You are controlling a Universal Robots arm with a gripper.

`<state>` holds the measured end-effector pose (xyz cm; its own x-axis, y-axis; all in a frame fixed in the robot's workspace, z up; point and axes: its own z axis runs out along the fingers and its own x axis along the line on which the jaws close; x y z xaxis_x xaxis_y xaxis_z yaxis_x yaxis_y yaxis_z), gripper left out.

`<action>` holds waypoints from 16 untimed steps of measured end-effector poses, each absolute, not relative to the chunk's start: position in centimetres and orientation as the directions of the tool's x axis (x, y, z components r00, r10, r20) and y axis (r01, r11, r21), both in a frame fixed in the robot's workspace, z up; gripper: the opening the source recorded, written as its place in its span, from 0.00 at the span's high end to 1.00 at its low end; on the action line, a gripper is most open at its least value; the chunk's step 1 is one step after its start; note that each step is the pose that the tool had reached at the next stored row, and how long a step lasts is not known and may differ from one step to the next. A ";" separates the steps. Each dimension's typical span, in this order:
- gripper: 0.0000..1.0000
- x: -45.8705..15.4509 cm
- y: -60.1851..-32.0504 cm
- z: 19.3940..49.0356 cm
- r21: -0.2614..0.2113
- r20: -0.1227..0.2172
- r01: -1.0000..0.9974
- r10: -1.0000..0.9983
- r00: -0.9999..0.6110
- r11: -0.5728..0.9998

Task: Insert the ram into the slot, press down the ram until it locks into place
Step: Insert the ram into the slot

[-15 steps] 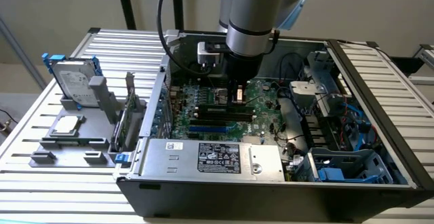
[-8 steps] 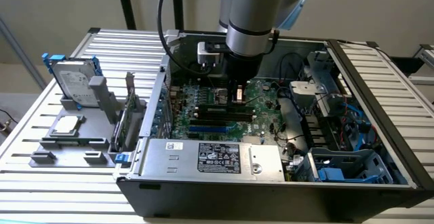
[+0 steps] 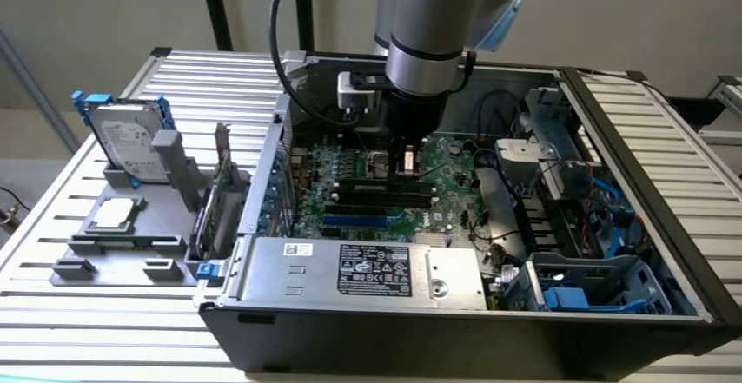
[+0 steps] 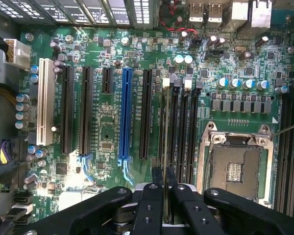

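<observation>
Jaws tight on ram at slot, between blue connector and CPU socket.

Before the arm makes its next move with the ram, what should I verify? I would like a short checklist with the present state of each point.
1. Ram gripped: ok. The ram stands edge-on between the jaws of the gripper.
2. Ram parallel to the memory slots: ok.
3. Ram centred over one slot: cannot tell.
4. Slot end latches open: cannot tell.
5. Ram seated in a slot: cannot tell.
</observation>
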<state>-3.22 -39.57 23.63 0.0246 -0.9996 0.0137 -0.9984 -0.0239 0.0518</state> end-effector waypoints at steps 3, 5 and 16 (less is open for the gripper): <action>0.87 -3.2 -39.5 23.6 0.052 0.019 -0.998 -1.000 0.025 -0.024; 0.87 -3.3 -39.5 23.5 0.052 0.022 -0.998 -0.999 0.025 -0.023; 0.87 -3.3 -39.5 23.3 0.053 0.031 -0.998 -0.999 0.025 -0.023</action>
<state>-3.29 -39.47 23.31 0.0246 -0.9992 0.0307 -0.9984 -0.0230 0.0526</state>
